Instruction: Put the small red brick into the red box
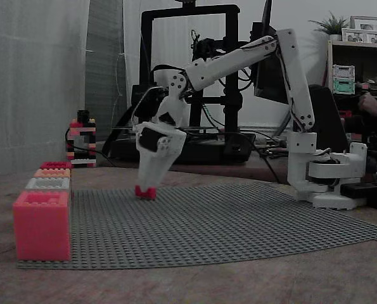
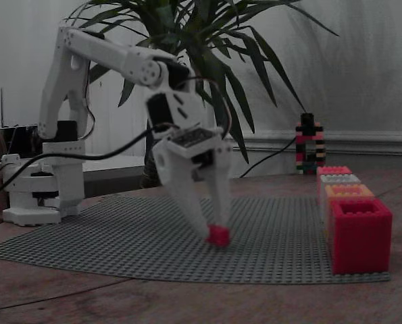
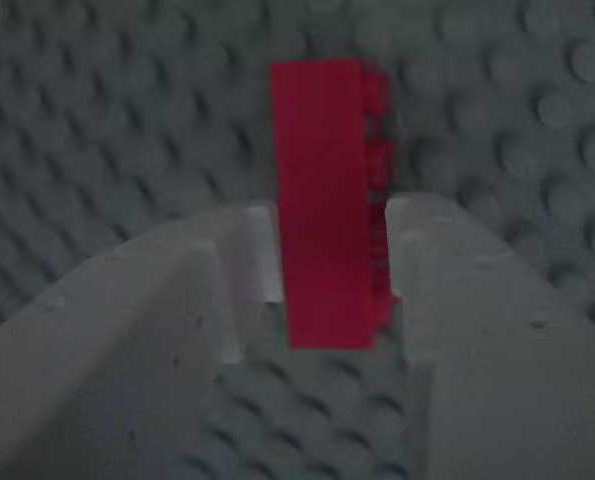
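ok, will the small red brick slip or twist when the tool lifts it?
Probably rigid: the small red brick looks like hard moulded plastic. Likely light: it is small beside the tool. It may pivot, since it seems held by its studded side and the side opposite, toward one end, and the studded baseplate might cling to it.

gripper [image 3: 327, 212] covers both lower sides of the small red brick [image 3: 322, 130].

We find the baseplate [image 1: 239, 221] lying on the table [image 1: 175, 285], with the arm's base [image 1: 327, 180] at its right rear edge in a fixed view. Four boxes stand in a row along the plate's left edge, the nearest box [image 1: 41, 225] foremost and a brick tower [image 1: 81, 140] behind them. The small brick [image 1: 145, 192] sits down at the plate, right of the row, between the fingers of the gripper [image 1: 151, 183].
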Controlling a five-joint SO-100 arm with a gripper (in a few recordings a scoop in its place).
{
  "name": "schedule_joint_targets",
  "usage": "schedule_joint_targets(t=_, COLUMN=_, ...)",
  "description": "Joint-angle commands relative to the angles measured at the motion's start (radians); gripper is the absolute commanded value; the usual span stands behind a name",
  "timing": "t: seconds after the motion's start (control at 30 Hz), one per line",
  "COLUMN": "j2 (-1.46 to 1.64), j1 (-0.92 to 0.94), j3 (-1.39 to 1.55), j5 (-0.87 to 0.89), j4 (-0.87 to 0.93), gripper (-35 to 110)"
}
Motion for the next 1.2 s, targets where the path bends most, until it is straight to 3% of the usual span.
schedule_joint_targets(t=0.0, j2=0.051, j1=-0.012, j3=-0.12, j5=0.083, j4=-0.023, gripper=0)
schedule_joint_targets(t=0.4, j2=-0.015, j1=-0.012, j3=-0.414, j5=0.598, j4=-0.175, gripper=0)
schedule_joint_targets(t=0.8, j2=-0.273, j1=-0.018, j3=-0.643, j5=0.785, j4=-0.339, gripper=0)
schedule_joint_targets(t=1.17, j2=-0.4, j1=-0.021, j3=-0.815, j5=0.845, j4=-0.351, gripper=0)
